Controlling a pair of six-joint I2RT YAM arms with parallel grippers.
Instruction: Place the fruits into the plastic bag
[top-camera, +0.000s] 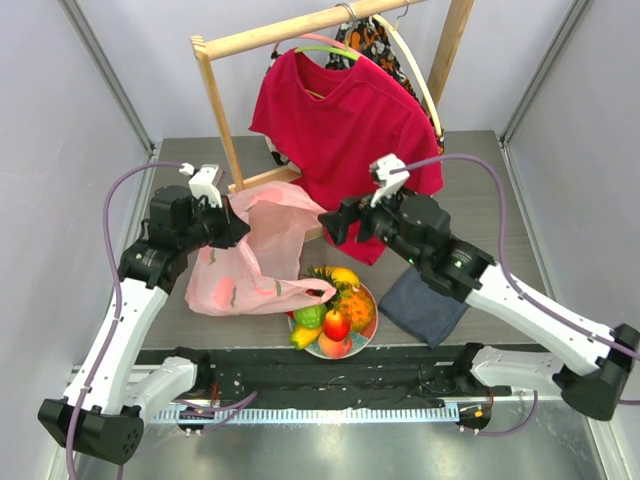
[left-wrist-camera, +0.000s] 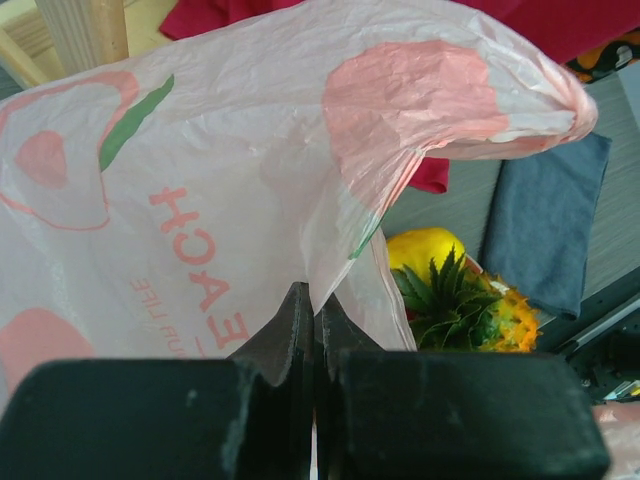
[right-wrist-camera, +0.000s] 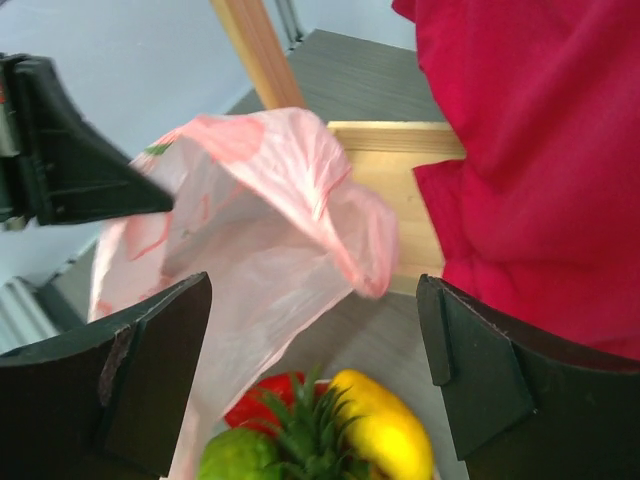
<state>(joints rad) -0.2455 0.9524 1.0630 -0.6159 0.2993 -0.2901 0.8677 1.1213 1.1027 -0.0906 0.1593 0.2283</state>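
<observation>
My left gripper (left-wrist-camera: 313, 305) is clenched tight on the thin, see-through pink plastic bag (top-camera: 255, 262), pinching a fold near its top so that end hangs up off the grey table (top-camera: 490, 190). My right gripper (right-wrist-camera: 315, 290) has its fingers spread wide with nothing in them, just beside the bag's raised edge. The small glossy toy fruits (top-camera: 335, 305) sit piled on the round red plate (top-camera: 372, 327), right next to the bag's lower end. A folded grey-blue cloth (top-camera: 425, 305) lies on the plate's right.
</observation>
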